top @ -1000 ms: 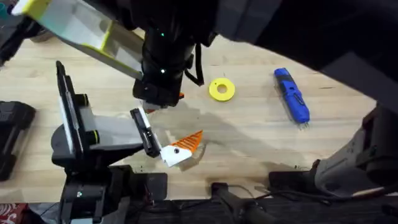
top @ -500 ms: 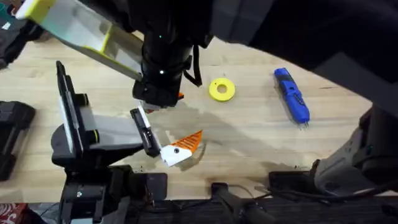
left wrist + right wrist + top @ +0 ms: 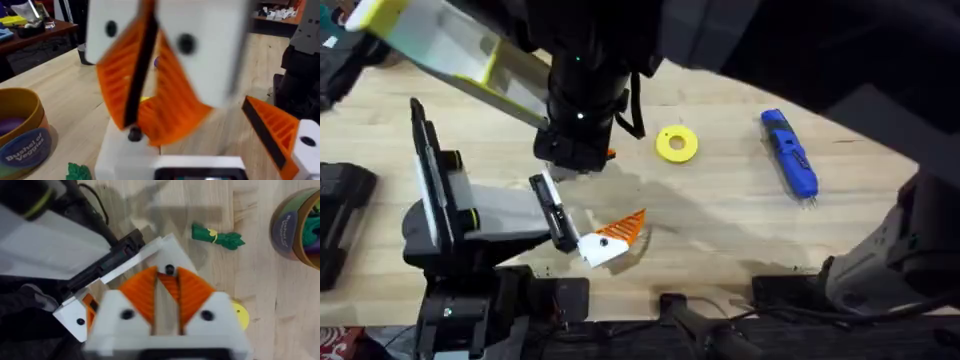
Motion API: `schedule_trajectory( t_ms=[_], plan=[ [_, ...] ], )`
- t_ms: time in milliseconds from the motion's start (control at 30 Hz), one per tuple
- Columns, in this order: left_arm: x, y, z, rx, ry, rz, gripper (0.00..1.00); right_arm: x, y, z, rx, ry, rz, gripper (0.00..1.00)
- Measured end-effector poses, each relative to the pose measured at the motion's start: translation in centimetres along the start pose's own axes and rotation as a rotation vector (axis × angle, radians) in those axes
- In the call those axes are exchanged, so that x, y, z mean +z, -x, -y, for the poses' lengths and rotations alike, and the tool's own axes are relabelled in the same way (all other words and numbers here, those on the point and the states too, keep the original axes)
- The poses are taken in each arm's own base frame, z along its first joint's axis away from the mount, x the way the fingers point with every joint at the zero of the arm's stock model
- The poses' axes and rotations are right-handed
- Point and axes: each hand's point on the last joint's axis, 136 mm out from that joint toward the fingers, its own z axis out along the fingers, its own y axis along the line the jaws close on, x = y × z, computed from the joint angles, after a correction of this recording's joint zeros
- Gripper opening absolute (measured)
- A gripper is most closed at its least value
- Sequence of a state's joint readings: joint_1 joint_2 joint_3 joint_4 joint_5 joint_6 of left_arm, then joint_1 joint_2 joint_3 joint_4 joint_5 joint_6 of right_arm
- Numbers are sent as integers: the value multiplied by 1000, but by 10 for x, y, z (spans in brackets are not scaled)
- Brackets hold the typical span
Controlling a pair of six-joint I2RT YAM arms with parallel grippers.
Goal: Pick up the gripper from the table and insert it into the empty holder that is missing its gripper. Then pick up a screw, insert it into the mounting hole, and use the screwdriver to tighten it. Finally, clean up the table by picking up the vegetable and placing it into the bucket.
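Overhead, the right arm (image 3: 582,95) reached across from the right and stood large and dark in the upper middle of the frame, over the pale wooden desk (image 3: 720,230). In its wrist view, the right end effector (image 3: 168,276) was narrow, its two ribbed orange pads (image 3: 142,290) pressed on the gripper (image 3: 169,286), nothing caught between them. The gripper's tip sat against the white holder (image 3: 162,247) near the centre of that frame. The left end effector (image 3: 608,240) lay low and a little left of centre in the overhead frame, white with an orange face. In the left wrist view it stood wide: one finger (image 3: 272,135) with its orange pad was at the lower right, and a white block was at the lower left, with the right arm's fingers close up between and above them. The vegetable (image 3: 217,236) lay flat on the desk in the upper right of the right wrist frame, near the bucket (image 3: 295,227) at the right edge but apart from it. The bucket held coloured toys. The screwdriver (image 3: 790,152) lay on the desk at the upper right of the overhead frame, well apart from both arms. A yellow disc (image 3: 677,143) lay between it and the right arm.
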State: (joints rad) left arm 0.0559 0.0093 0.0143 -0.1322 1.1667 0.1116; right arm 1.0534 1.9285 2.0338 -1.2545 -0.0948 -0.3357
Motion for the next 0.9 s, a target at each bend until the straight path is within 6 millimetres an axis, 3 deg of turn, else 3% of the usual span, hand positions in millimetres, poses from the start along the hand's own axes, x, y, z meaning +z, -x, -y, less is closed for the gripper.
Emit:
schedule_trajectory(
  t_ms=[200, 300, 700, 900],
  plan=[
    [0, 0, 0, -7, 2, 0, 985, -1, -3, 3, -6, -12, -9, 957],
    [0, 0, 0, -7, 0, 0, 985, -1, -3, 6, 1, -14, -8, 995],
    [0, 0, 0, -5, 0, 0, 985, -2, -3, 6, 2, -15, -6, 996],
    [0, 0, 0, -2, -1, 0, 985, -12, 0, 8, 23, -25, 25, 996]
  ],
)
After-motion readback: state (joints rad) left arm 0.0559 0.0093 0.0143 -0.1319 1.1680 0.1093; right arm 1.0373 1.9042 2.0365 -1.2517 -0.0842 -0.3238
